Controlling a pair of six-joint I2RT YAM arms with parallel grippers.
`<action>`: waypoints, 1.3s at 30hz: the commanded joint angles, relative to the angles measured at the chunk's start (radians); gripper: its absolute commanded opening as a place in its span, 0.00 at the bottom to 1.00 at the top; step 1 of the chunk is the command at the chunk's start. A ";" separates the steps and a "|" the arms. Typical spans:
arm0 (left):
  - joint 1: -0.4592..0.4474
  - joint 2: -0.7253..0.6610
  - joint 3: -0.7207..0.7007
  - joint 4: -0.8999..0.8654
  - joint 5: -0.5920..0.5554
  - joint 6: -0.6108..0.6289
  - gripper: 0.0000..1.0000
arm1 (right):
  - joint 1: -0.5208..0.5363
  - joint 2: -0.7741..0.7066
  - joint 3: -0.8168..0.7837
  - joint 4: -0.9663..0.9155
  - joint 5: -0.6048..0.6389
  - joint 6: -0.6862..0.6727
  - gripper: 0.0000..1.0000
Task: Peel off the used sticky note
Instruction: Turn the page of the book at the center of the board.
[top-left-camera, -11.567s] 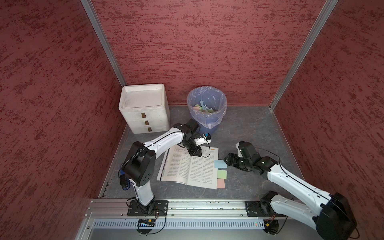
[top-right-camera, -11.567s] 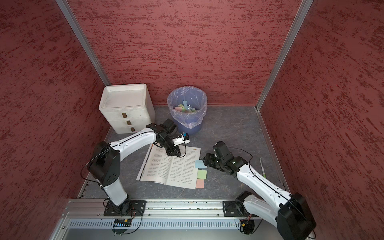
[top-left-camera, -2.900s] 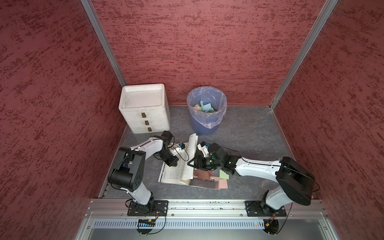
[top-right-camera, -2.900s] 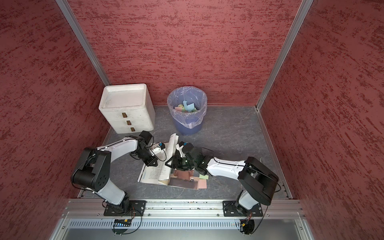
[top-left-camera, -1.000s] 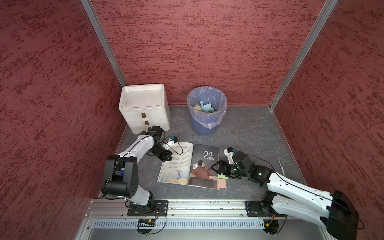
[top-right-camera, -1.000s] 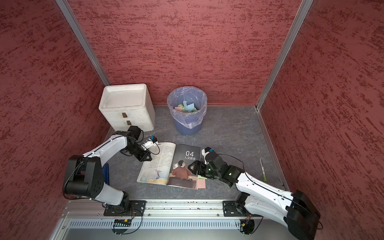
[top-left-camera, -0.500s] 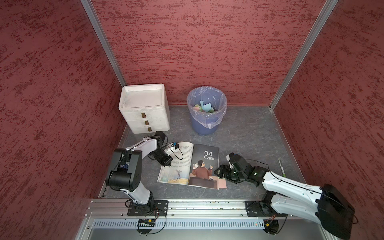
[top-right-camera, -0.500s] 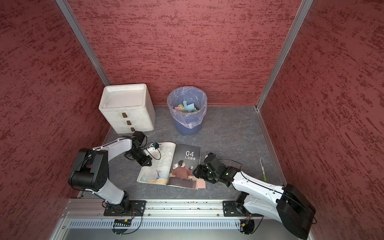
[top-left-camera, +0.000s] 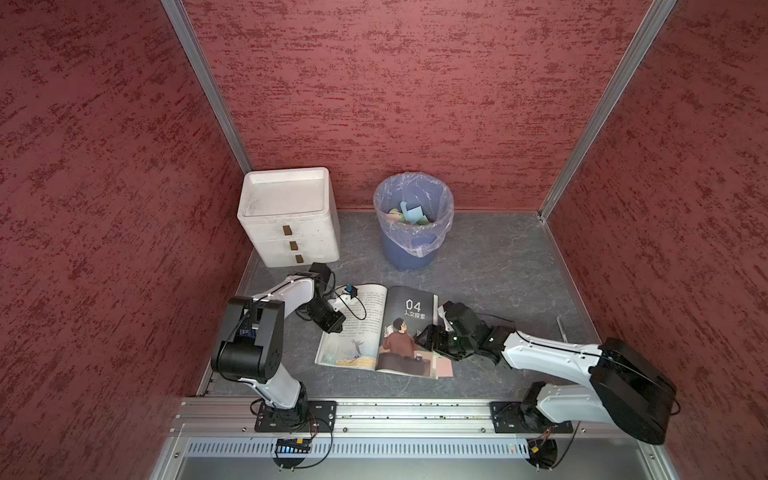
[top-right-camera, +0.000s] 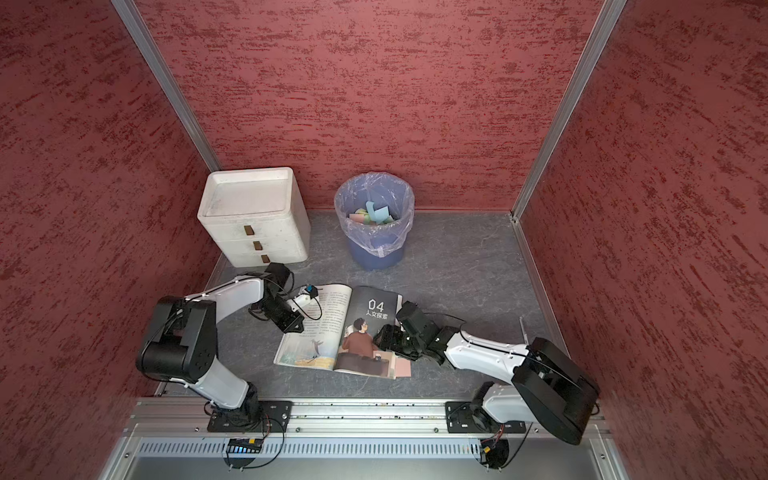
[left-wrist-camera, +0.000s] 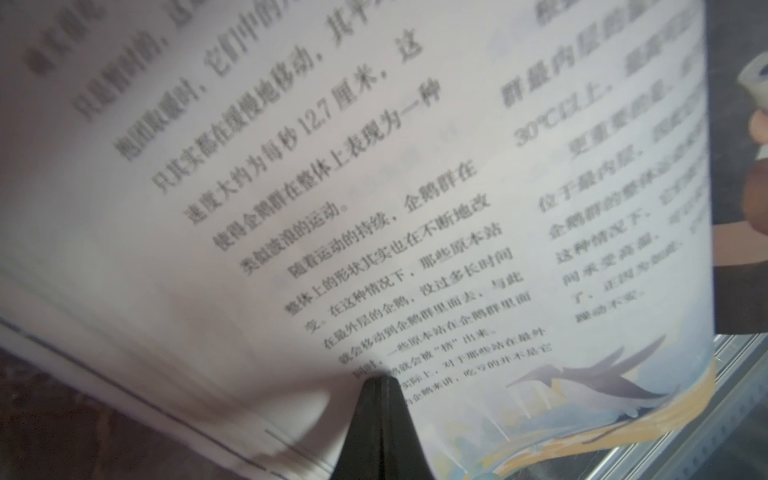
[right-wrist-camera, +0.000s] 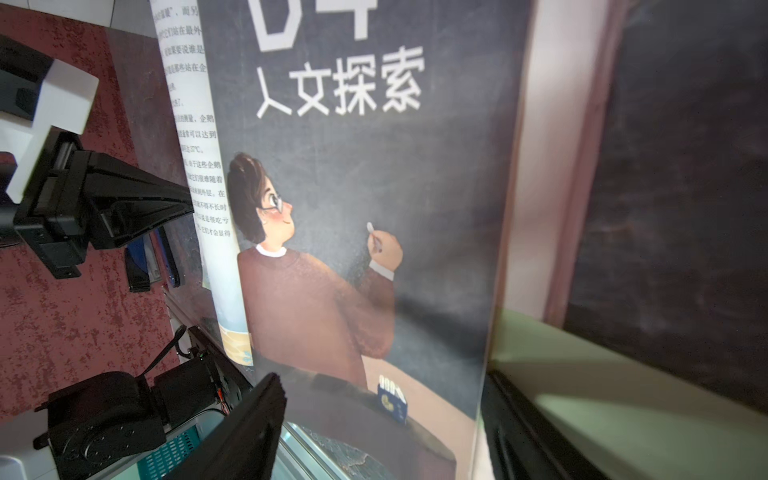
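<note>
The left gripper (top-left-camera: 333, 323) is closed, its 2 fingers pressed together. Their tip rests on the left page of the open book (top-left-camera: 374, 332), on printed text beside a bird drawing, as the left wrist view (left-wrist-camera: 379, 380) shows.

The right gripper (top-left-camera: 430, 338) sits at the book's right edge with its jaws spread wide and nothing clamped between them. In the right wrist view, 1 finger (right-wrist-camera: 249, 432) lies over the dark page headed "04". The other finger (right-wrist-camera: 523, 424) lies past the page edge, just beside the green sticky note (right-wrist-camera: 602, 374). Whether it touches the note cannot be told. The page edge runs between the 2 fingers.

In both top views the gripper covers the green note. The pink sticky note (top-left-camera: 444, 367) pokes out from the book's right edge just beside this gripper, on the side toward the robot's base.

The bin (top-left-camera: 411, 220), holding coloured paper scraps, stands well beyond both grippers by the back wall. The white unit of 3 drawers (top-left-camera: 286, 216) stands beyond the left gripper.
</note>
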 joint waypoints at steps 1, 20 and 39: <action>-0.005 0.021 -0.021 0.032 -0.013 0.005 0.00 | -0.002 0.009 0.025 0.075 -0.038 -0.003 0.78; 0.034 0.024 0.009 -0.001 0.055 0.000 0.00 | 0.076 0.142 0.281 0.120 -0.130 -0.074 0.76; 0.390 -0.052 0.263 -0.249 0.220 0.105 0.00 | 0.190 0.518 0.753 -0.029 -0.187 -0.184 0.78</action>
